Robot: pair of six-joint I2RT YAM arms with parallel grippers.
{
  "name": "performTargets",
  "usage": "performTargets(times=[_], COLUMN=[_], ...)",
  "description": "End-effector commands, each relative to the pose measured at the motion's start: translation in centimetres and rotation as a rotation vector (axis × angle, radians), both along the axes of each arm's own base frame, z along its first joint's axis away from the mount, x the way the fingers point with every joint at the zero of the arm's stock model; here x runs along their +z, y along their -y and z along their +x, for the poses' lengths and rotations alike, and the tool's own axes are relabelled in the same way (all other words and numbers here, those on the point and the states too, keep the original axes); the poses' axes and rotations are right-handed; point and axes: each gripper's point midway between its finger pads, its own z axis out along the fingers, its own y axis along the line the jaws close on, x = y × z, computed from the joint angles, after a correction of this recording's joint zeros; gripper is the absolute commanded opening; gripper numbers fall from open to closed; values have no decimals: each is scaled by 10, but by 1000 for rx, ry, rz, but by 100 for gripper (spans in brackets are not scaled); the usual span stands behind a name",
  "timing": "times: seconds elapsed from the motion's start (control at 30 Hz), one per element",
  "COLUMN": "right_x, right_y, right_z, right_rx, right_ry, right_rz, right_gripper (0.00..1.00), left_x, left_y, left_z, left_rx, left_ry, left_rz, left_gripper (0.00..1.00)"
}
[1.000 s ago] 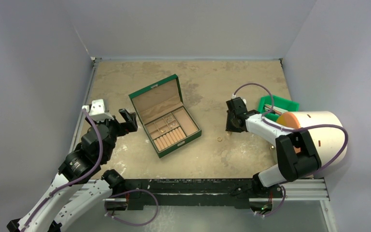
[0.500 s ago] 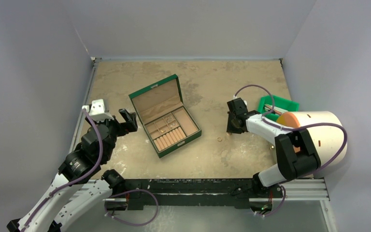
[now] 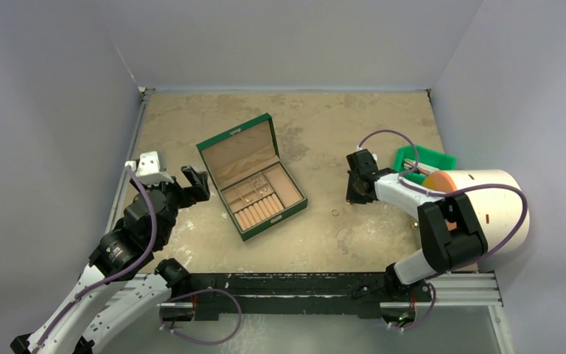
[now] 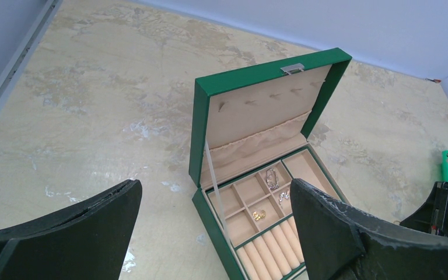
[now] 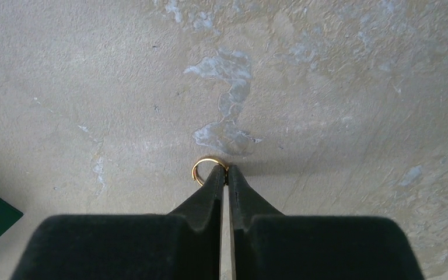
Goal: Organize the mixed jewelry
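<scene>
My right gripper [image 5: 226,175] points down at the table with its jaws shut on a thin gold-coloured hoop [image 5: 205,168], pinched at the very tips, low against the table. In the top view that gripper [image 3: 355,196] stands right of the open green box [image 3: 251,178], and another small ring [image 3: 334,213] lies on the table near it. Of the mixed jewelry, two silver pieces [image 4: 272,177] and a gold one [image 4: 259,214] lie in the box's small compartments [image 4: 251,195]. My left gripper [image 3: 178,184] hangs open left of the box, holding nothing.
A green bin [image 3: 426,158] sits at the right edge behind the right arm. A large white and orange cylinder [image 3: 486,199] lies beside it. The box lid [image 4: 262,105] stands upright. Grey walls enclose the table on three sides.
The right gripper's jaws have closed onto the hoop. The left arm and the box have not moved.
</scene>
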Motion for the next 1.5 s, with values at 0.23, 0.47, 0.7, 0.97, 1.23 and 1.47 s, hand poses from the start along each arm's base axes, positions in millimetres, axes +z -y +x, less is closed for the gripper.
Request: performTargets(times=[0.23,0.47,0.7,0.97,1.23,1.47], right_x=[2,32,75,126,170,204], right_y=[-4,-21,-57,-131,-185,-231], right_z=[-4,-1,-10,-33,-51,-58], right_rx=[5,71,148,311,401,481], right_ry=[-8,80,184,291,398,461], right_rz=[32,127,254,326,435,554], right_gripper=[0,0,0,0,0,0], left_x=[21,22,20,21,4,-14], left_y=[-1,2,32,72,113,148], left_z=[1,2,1,-4,-20,-35], left_rx=[6,-6,-165,-352,-500,-612], left_ry=[53,55,48,24,-101,-214], left_rz=[-41,-48,-57,-121,-322,-544], left_gripper=[99,99,99,94,90,86])
